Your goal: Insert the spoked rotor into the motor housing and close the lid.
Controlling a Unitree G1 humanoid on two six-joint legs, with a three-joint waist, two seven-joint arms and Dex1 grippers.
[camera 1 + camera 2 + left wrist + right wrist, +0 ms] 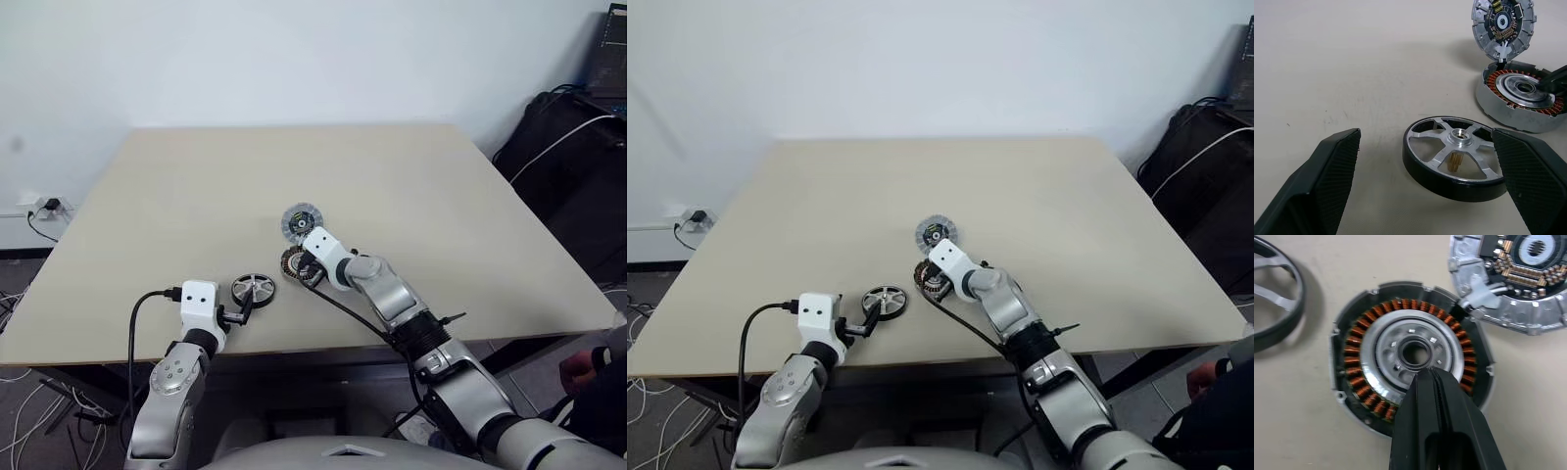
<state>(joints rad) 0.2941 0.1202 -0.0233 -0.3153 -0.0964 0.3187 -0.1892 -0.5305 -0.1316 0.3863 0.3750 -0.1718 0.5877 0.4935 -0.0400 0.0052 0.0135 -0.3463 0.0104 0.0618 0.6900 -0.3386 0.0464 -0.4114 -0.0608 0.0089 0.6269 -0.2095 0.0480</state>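
A: Why is everything grouped near the tabletop [441,196] front edge?
B: Within reach. The motor housing [1410,355] lies face-up, lid [1513,279] flipped aside.
A: And the pincers?
B: Right pincer [1429,377], pressed together, moves over the housing's centre; left pincer [1425,171], spread, straddles the spoked rotor [1457,156].

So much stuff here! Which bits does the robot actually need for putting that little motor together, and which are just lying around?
Needed: spoked rotor, motor housing, lid, left gripper, right gripper.

Just lying about: power strip and cables on the floor, black bag beside the table.
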